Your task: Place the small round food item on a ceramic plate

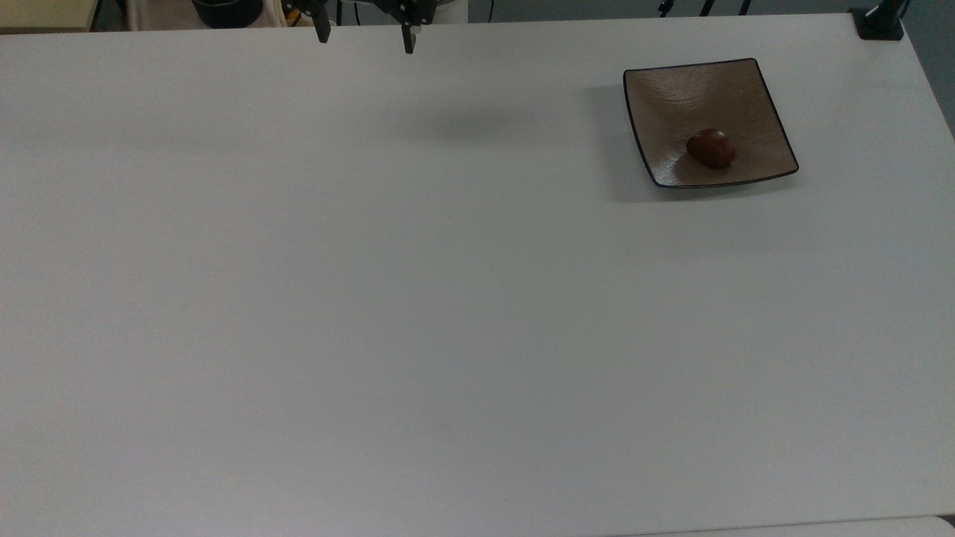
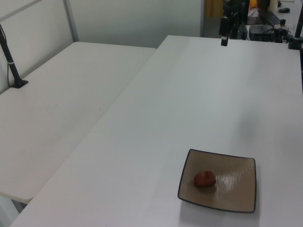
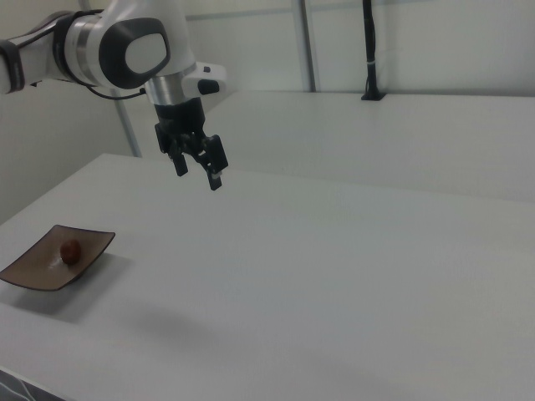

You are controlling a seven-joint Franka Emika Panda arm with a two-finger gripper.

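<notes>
Here, the small round food item (image 1: 711, 148), a glossy reddish-brown lump, lies inside the ceramic plate (image 1: 671, 93), resting on the dish floor toward the 5 o'clock part of the square in the top view. The plate, brown-taupe with a thin dark rim and upturned corners, sits flat on the white table (image 1: 448, 313), near the table's 2 o'clock corner in the top view. Nothing lies between plate and gripper; the tabletop between them is bare. A black clamp base (image 1: 879, 21) stands at the table's far corner, at 1 o'clock from the plate in the top view.

In the left view the food item (image 2: 204, 179) and plate (image 2: 239, 194) appear at 5 o'clock, with a second white table (image 2: 61, 109) alongside at 9 o'clock and a dark post (image 2: 10, 61) standing on it. The right view shows the food item (image 3: 70, 250) on the plate (image 3: 33, 271) at 8 o'clock, together with the white and grey arm (image 3: 125, 46) that carries the gripper.

The gripper (image 3: 198, 177) is released: its two black fingers (image 3: 215, 171) stand apart with nothing between them. It hangs above the table, well apart from the plate. In the top view the gripper (image 1: 363, 33) lies at about 10 o'clock from the food item, at the table's far edge; in the left view the gripper (image 2: 224, 35) lies at 12 o'clock.
</notes>
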